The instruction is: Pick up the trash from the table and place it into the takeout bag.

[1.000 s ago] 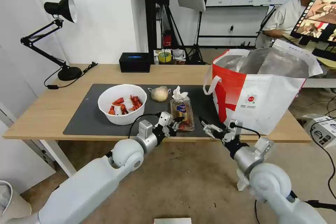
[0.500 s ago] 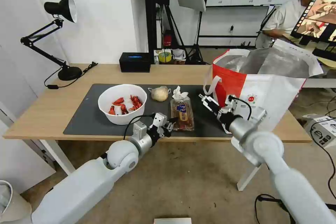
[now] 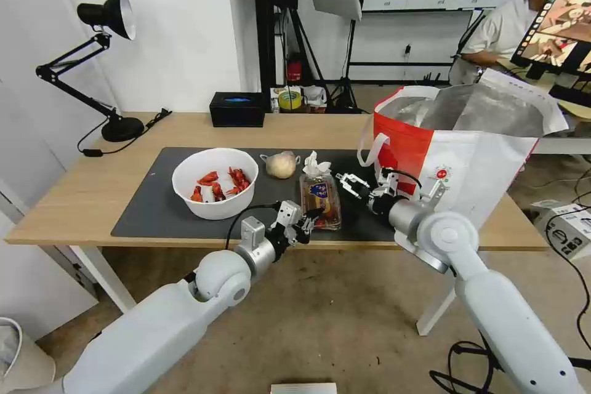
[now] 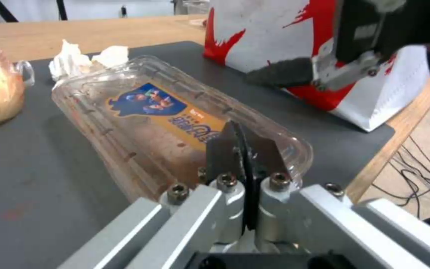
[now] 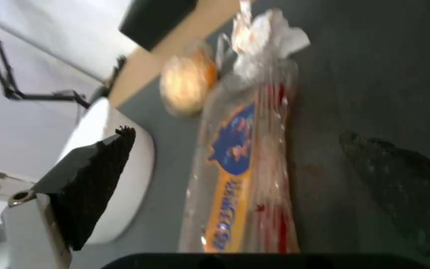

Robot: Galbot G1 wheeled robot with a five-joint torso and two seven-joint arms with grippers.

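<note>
Light-wood table [image 3: 92,197] carries a dark mat with the clear tray [image 3: 320,198] between white bowl [image 3: 215,182] and takeout bag [image 3: 455,154]. Left gripper [image 3: 309,219] sits at the tray's near end, fingers [image 4: 225,151] pressed together. Right gripper [image 3: 346,182] hovers just beside the tray, fingers [image 5: 95,179] spread, seemingly not touching.

Four pieces of trash lay out: one white bowl [image 3: 215,183] of red shells, one knotted clear bag [image 3: 281,165], one crumpled tissue [image 3: 316,165] and one clear plastic tray [image 3: 320,200]. There was one takeout bag [image 3: 455,154], one black box [image 3: 237,109], one desk lamp [image 3: 101,61], and two grippers.
</note>
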